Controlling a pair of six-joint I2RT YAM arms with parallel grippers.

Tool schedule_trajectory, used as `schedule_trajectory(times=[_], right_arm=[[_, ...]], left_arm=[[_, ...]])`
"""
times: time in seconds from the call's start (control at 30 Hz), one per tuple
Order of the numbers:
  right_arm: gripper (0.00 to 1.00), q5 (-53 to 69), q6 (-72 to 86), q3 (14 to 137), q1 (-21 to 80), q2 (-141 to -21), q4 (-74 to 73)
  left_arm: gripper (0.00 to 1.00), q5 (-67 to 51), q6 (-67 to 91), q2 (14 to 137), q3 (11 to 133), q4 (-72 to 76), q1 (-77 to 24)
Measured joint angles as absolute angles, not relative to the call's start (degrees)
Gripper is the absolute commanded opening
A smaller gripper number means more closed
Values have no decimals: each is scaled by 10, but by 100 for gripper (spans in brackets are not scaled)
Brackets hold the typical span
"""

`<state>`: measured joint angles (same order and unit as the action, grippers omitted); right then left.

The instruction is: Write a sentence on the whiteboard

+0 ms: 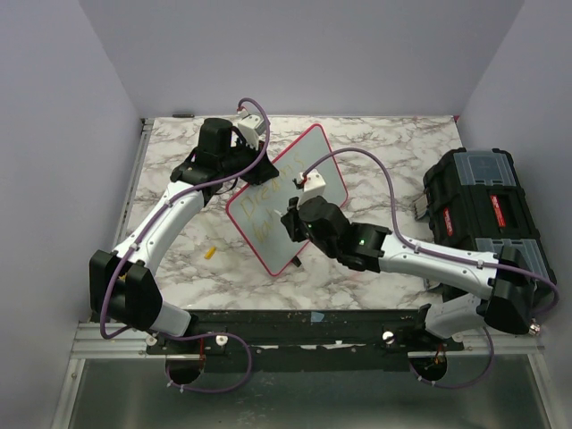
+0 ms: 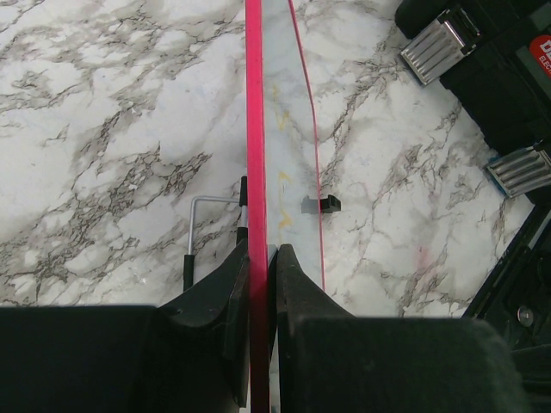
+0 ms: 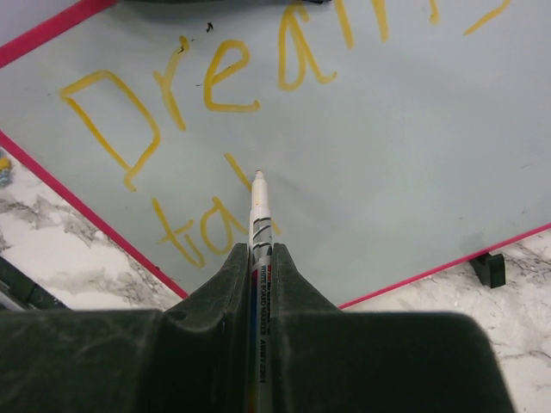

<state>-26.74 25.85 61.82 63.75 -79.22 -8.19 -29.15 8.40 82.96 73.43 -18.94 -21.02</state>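
Note:
The whiteboard (image 1: pixel 308 161), white with a pink rim, stands tilted on the marble table. My left gripper (image 1: pixel 243 168) is shut on its upper left edge; in the left wrist view the gripper (image 2: pixel 261 251) pinches the pink rim (image 2: pixel 254 129). My right gripper (image 1: pixel 293 223) is shut on a white marker (image 3: pixel 260 219), with the black fingers (image 3: pixel 225 275) tight on the barrel. The marker's tip touches the board beside a yellow stroke. The sentence (image 3: pixel 224 77) is yellow lettering: "Dreams" on the top line and "ta" below it (image 3: pixel 194 232).
A black toolbox (image 1: pixel 483 210) lies at the table's right side, its metal latches (image 2: pixel 439 45) showing in the left wrist view. A small yellow cap (image 1: pixel 211 253) lies on the marble left of the board. A black clip (image 3: pixel 491 268) sits at the board's lower edge.

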Motion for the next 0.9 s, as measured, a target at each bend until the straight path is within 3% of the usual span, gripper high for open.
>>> schedule_trajectory(times=[0.9], right_arm=[[0, -291, 244, 636, 637, -829, -88]], left_arm=[[0, -289, 84, 828, 731, -188, -209]])
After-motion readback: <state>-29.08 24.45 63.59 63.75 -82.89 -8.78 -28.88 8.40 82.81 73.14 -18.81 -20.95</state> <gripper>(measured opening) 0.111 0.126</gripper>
